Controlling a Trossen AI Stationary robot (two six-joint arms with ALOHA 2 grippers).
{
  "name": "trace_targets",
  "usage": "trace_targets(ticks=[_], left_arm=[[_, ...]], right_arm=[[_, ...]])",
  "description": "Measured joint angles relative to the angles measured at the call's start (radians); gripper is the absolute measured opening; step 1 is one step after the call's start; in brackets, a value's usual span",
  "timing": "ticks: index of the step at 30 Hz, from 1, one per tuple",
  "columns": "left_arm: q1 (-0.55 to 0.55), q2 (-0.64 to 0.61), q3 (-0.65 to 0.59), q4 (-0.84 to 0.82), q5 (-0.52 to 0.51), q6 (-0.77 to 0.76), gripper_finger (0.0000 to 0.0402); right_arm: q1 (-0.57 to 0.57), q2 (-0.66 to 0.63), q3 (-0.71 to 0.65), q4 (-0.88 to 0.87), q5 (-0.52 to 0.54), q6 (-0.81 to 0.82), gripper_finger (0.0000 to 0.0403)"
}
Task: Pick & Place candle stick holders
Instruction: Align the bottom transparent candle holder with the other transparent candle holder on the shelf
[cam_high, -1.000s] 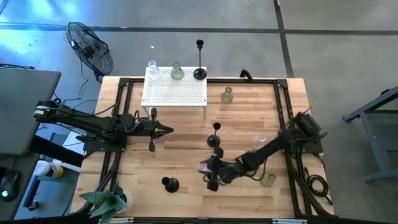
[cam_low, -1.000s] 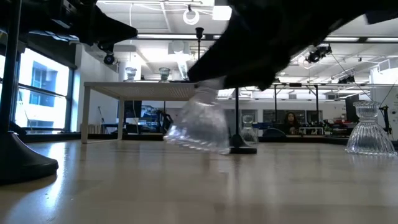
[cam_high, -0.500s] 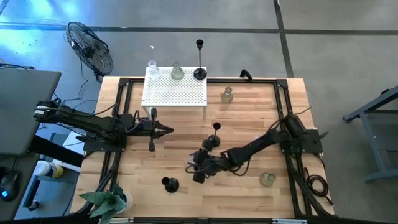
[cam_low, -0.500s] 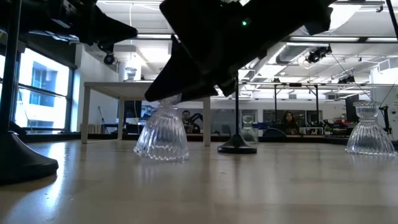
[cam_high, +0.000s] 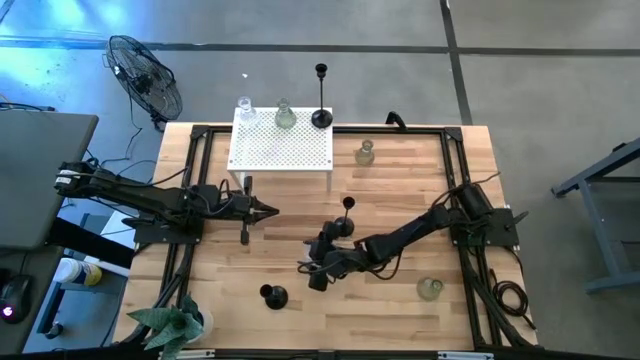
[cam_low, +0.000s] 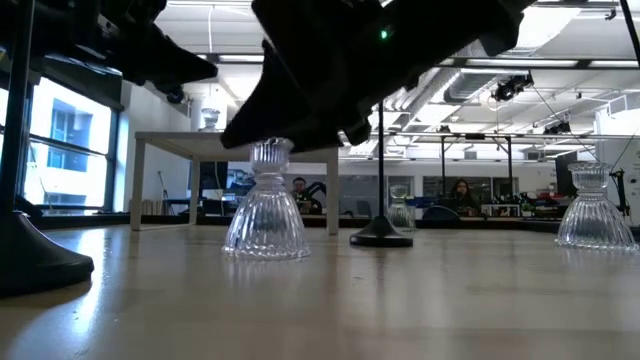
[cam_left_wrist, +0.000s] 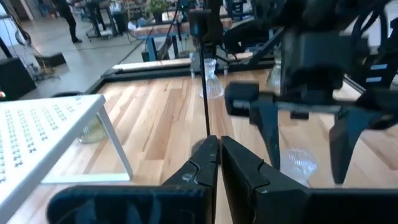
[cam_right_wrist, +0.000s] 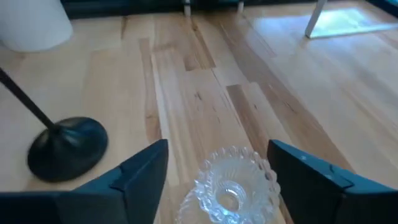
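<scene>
Fingers of the right gripper (cam_right_wrist: 217, 171) stood open astride the clear holder (cam_low: 266, 205), upright on the table (cam_high: 400, 185); I'd lift straight up, clear of its rim. Left gripper (cam_high: 262, 209) waited, shut.

A white perforated little table (cam_high: 280, 148) stands at the far edge of the wooden counter (cam_high: 400, 190), towards its left corner. A black floor fan (cam_high: 145, 78) sits on the grey floor beyond that far-left corner. At the near-left corner lies a green plant (cam_high: 170, 326). A grey tabletop (cam_high: 35, 175) stands off the left edge. In the low view, a seated person (cam_low: 465, 192) shows in the room behind the counter.
</scene>
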Motion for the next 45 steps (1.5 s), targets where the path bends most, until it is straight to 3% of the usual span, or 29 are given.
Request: trace_targets(ticks=[4,8,14,19,26,31,38,45], left_arm=[[0.0,0.0,0.003,-0.034,-0.001,-0.011,0.0016],[-0.006,0.0,0.003,-0.058,-0.002,-0.035,0.0016],[-0.076,0.038,0.056,-0.132,-0.027,-0.068,0.0016],[-0.141,0.16,0.181,-0.276,-0.114,-0.16,0.0029],[-0.198,0.399,0.336,-0.329,-0.111,-0.244,0.0106],[-0.198,0.551,0.438,-0.375,-0.087,-0.316,0.0187],[-0.197,0.668,0.546,-0.457,-0.048,-0.34,0.0293],[-0.196,0.723,0.554,-0.423,-0.065,-0.34,0.0331]], right_arm=[[0.02,-0.072,0.0,-0.031,-0.013,-0.05,0.0282],[0.081,-0.166,-0.008,-0.117,0.011,-0.133,0.0252],[0.169,-0.214,-0.031,-0.227,0.073,-0.149,0.0123],[0.194,-0.214,-0.195,-0.007,0.01,-0.103,0.0014],[0.214,-0.269,-0.428,0.306,0.018,-0.081,0.0032],[0.222,-0.346,-0.533,0.395,0.053,-0.08,0.0008],[0.252,-0.39,-0.574,0.418,0.098,-0.091,0.0008],[0.261,-0.39,-0.574,0.421,0.096,-0.104,0.0003]])
